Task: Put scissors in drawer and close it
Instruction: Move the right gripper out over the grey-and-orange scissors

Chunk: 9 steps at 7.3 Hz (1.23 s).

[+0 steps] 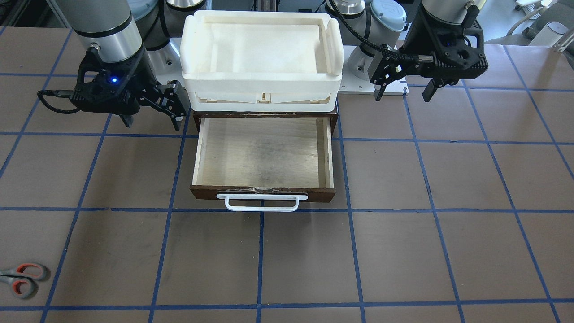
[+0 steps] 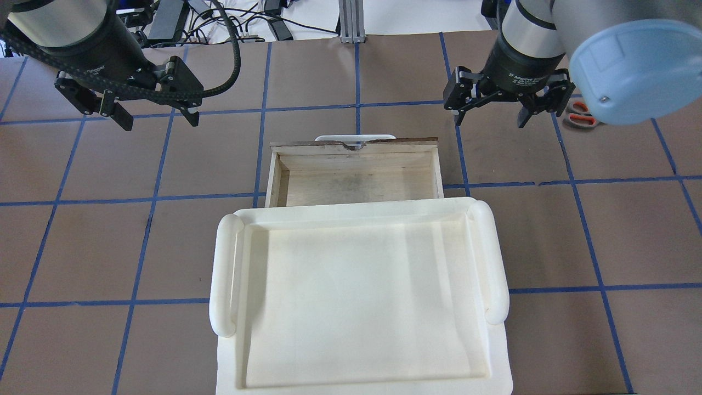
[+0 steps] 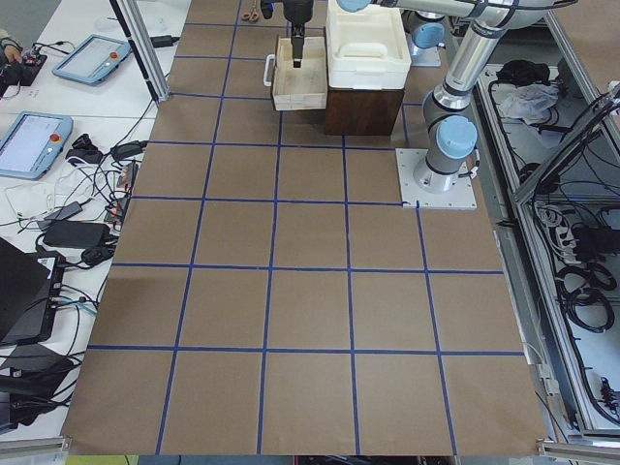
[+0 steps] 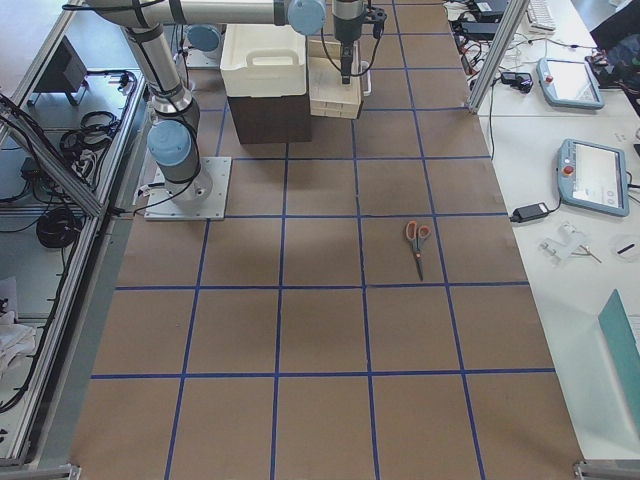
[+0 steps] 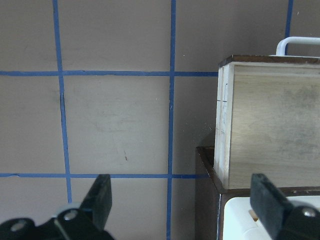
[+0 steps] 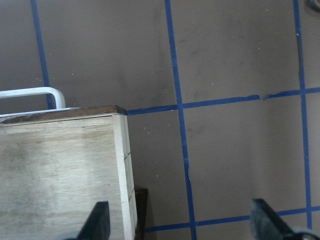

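Drawer (image 1: 263, 193) stands pulled out from under the tray (image 1: 262, 86), white handle (image 1: 262, 203) away from the robot. The pale plywood inside is bare and smudged grey in the middle. The tray sits on a dark cabinet (image 3: 362, 114) behind the drawer. Scissors (image 1: 20, 278) lie flat on the table (image 1: 403, 251), well apart from the drawer: out past its front and far off to its right side, blades closed. In the overhead view only the orange-lined loops show, the rest being behind a blue arm cap. Left gripper (image 1: 404, 92) hangs off the drawer's left side, raised above the table. Its fingers (image 5: 100, 198) are spread wide, nothing between them and nothing touched. Its wrist camera looks down between the tips at the taped table and the drawer's left wall. Right gripper (image 1: 151, 116) hangs off the drawer's right side, close to the tray's corner. Its fingers (image 6: 98, 220) are likewise spread wide and hold nothing. Between the tips its wrist camera shows the drawer's right front corner, one end of the handle and open table. Neither gripper is near the scissors (the right one is the nearer). Whether the right gripper's inner finger brushes the tray I cannot tell; from the front a narrow gap seems to show.
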Available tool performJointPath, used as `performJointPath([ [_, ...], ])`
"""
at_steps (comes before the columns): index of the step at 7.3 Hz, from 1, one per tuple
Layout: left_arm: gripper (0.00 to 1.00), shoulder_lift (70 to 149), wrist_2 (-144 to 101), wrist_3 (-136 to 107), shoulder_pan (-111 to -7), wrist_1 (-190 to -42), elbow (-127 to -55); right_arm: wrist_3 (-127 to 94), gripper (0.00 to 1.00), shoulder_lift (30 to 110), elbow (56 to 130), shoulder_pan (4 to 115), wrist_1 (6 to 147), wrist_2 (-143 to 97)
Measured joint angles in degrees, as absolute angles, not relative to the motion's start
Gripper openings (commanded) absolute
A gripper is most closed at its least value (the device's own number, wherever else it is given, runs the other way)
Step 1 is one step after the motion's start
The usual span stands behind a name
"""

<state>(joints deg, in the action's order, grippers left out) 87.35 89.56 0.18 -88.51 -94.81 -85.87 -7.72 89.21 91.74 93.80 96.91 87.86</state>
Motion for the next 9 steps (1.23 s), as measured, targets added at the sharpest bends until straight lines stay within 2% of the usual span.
performJointPath([
  [3, 1.0, 87.34, 89.56, 0.2, -88.5, -94.87, -85.87, -1.31, 1.0, 88.71, 91.65, 92.27, 99.86, 85.9],
  [9, 1.0, 87.38, 89.56, 0.2, -88.5, -94.88, -85.87, 51.79, 1.0, 81.28, 91.45, 76.64, 105.74, 85.64],
])
